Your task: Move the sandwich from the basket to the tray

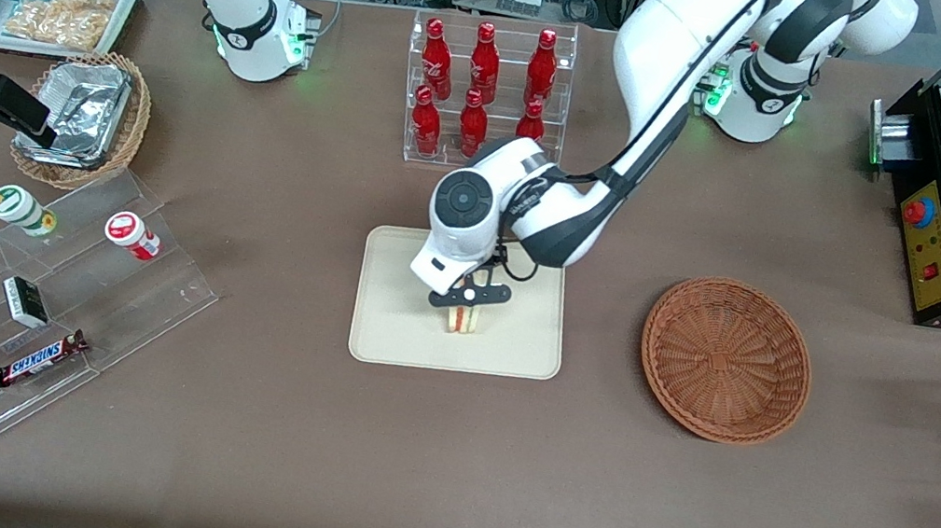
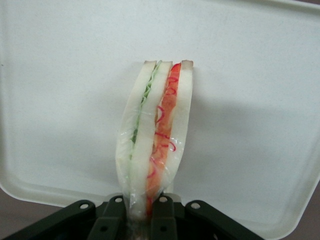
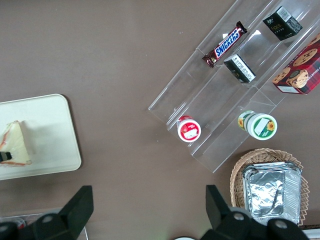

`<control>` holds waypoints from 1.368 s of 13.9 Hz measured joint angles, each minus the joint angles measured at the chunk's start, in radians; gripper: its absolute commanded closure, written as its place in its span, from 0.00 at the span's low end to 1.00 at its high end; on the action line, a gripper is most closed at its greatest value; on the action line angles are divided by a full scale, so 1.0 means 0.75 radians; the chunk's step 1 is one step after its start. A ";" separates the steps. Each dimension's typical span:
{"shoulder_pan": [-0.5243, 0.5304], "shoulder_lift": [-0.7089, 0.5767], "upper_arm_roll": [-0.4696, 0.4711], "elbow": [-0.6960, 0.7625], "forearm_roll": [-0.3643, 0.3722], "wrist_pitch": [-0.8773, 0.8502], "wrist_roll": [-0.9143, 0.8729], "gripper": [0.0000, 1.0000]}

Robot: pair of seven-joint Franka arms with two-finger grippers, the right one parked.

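Snack shelves of clear acrylic (image 1: 20,306) are standing toward the parked arm's end of the table, well apart from the tray (image 1: 394,328), which we are taking as our landmark. On those steps we are seeing a Snickers bar (image 1: 43,358), two small dark boxes and two round tubs. Farther from the front camera than the tray, a clear rack of red bottles (image 1: 484,91) is standing.

Above the tray itself, near its middle, we are seeing the sandwich (image 1: 463,319) hanging from the gripper, its bottom edge not yet touching the cream surface. Our left arm is reaching down over the tray, and its gripper (image 1: 470,299) is sitting directly above the wedge. From the wrist camera we are looking along the sandwich (image 2: 155,135): pale bread slices with a green layer and a red layer between them, and the black fingers (image 2: 162,217) are pressing in on both sides, clamping the wedge.

Toward the working arm's end of the table, apart from the tray, the basket (image 1: 726,358) is sitting with nothing in it.
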 measured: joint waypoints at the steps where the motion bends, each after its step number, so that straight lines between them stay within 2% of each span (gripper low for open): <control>1: -0.003 0.020 0.001 0.033 0.000 -0.018 -0.006 0.95; 2: -0.003 0.033 0.003 0.057 0.000 -0.029 -0.008 0.91; 3: -0.003 0.039 0.006 0.070 0.003 -0.034 -0.008 0.64; 4: -0.003 0.042 0.008 0.075 0.009 -0.037 -0.009 0.08; 5: -0.003 0.044 0.008 0.075 0.012 -0.037 -0.015 0.00; 9: -0.013 0.045 0.008 0.086 0.035 -0.038 -0.030 0.00; 12: -0.021 0.006 0.007 0.124 0.170 -0.092 -0.031 0.00; 13: -0.020 -0.026 0.010 0.130 0.188 -0.135 -0.030 0.00; 19: 0.009 -0.221 0.034 0.090 0.203 -0.403 -0.005 0.00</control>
